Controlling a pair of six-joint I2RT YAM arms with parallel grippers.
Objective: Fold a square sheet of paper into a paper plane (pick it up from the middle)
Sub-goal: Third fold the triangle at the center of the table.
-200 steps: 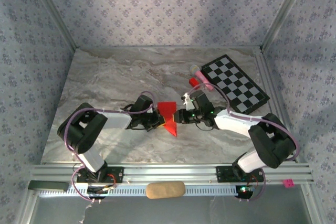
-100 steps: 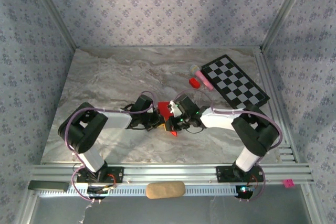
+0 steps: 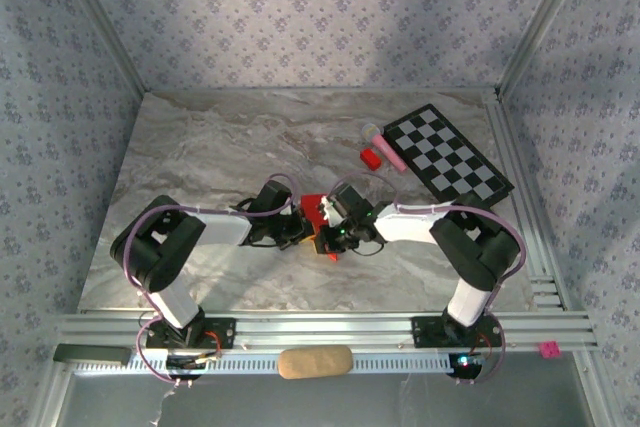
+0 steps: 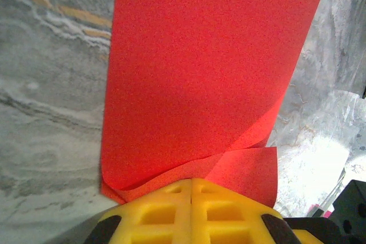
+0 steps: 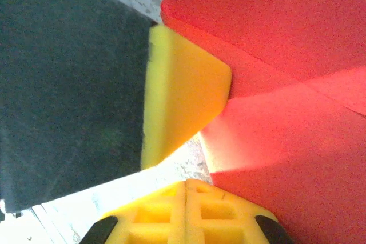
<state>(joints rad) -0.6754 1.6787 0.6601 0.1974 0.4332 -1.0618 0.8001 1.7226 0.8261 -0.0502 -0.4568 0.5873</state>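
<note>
The square sheet of paper (image 3: pixel 313 205) is bright red and folded into overlapping layers, lying on the marble table between the two grippers. My left gripper (image 3: pixel 303 235) is shut, and its yellow pad tips rest on the paper's near edge (image 4: pixel 200 72). My right gripper (image 3: pixel 331 236) is shut with nothing between its pads. In the right wrist view its tips (image 5: pixel 187 184) sit on bare table just beside the paper (image 5: pixel 286 112). The left gripper's yellow fingertip (image 5: pixel 183 95) shows there, touching the paper's edge. Both grippers hide much of the sheet from above.
A black and white checkered board (image 3: pixel 448 159) lies at the back right. A small red block (image 3: pixel 371 157) and a pink stick (image 3: pixel 389 151) lie beside it. A tan oblong object (image 3: pixel 315 362) sits in front of the rail.
The right gripper has swung left to meet the left gripper and has shut. It now covers the part of the red paper that showed between them. The left arm has stayed put.
</note>
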